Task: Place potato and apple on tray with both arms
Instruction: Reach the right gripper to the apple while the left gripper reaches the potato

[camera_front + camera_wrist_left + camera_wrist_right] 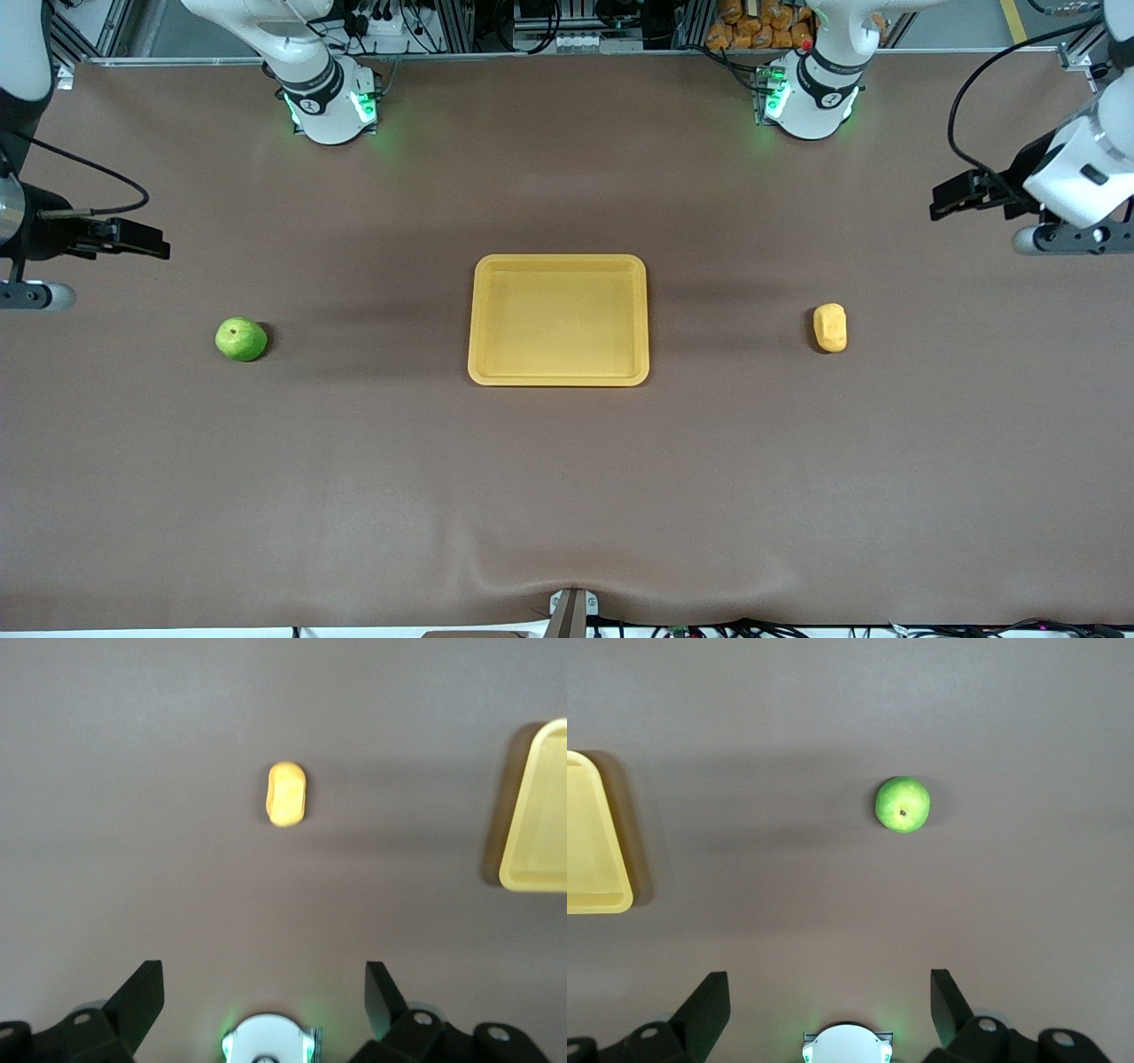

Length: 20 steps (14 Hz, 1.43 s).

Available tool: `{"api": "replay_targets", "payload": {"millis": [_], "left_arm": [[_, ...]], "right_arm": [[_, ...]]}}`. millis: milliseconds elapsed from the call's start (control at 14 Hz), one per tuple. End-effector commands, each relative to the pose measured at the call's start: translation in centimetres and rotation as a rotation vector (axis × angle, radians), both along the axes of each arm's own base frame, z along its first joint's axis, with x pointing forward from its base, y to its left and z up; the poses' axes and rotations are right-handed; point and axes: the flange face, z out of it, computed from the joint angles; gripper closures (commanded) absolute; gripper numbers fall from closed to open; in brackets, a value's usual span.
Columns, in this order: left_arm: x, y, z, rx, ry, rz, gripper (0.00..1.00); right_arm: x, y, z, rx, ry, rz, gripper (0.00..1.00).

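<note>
**Still apart: fruit on the tabletop, both grippers high and spread**

Now, working across the front view from the right arm's end: the right gripper [142, 237] hangs at the tabletop's [567, 478] edge, its fingers [709, 1005] spread wide and holding nothing. The apple [241, 339] sits on bare brown surface near that end, somewhat nearer the front camera than the gripper's spot, with open room all round it. A broad clear stretch separates it from the tray [559, 320].

The tray lies flat at mid-table, empty, its low rim unobstructed on every side; plenty of free tabletop runs between it and the front edge, and between it and the arm bases.

Toward the left arm's end, the potato [830, 327] lies on the tabletop, well apart from the tray, nothing near it. The left gripper [952, 195] hovers at that end of the table, fingers [142, 997] wide apart and empty; its wrist view looks down on the potato and one corner of the tray.
</note>
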Motion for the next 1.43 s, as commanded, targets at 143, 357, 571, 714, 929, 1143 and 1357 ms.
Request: {"api": "replay_targets", "payload": {"millis": [143, 357, 571, 714, 929, 1143, 1357], "left_arm": [[-0.1, -0.1, -4.8, 0.0, -0.029, -0.017, 0.0], [-0.3, -0.4, -8.4, -0.001, -0.035, -0.019, 0.0], [0.0, -0.3, -10.7, -0.003, -0.036, -0.019, 0.0], [0.3, -0.3, -12.9, -0.006, -0.047, -0.019, 0.0], [0.0, -0.2, -16.1, -0.01, -0.091, -0.014, 0.0], [0.3, -0.2, -20.2, -0.018, -0.125, 0.001, 0.0], [0.7, -0.4, -23.3, -0.02, -0.124, 0.071, 0.0]], "right_arm": [[1.8, -1.9, -5.1, 0.006, 0.074, -0.021, 0.0], [3.0, -2.5, -7.8, -0.001, 0.083, -0.026, 0.0], [4.1, -3.2, -10.4, 0.0, 0.088, -0.035, 0.0], [5.0, -3.5, -12.4, 0.0, 0.09, -0.039, 0.0], [5.4, -4.2, -14.3, 0.001, 0.105, -0.05, 0.0], [5.7, -4.6, -15.5, 0.001, 0.113, -0.052, 0.0], [6.8, -4.5, -18.4, 0.0, 0.102, -0.048, 0.0]]}}
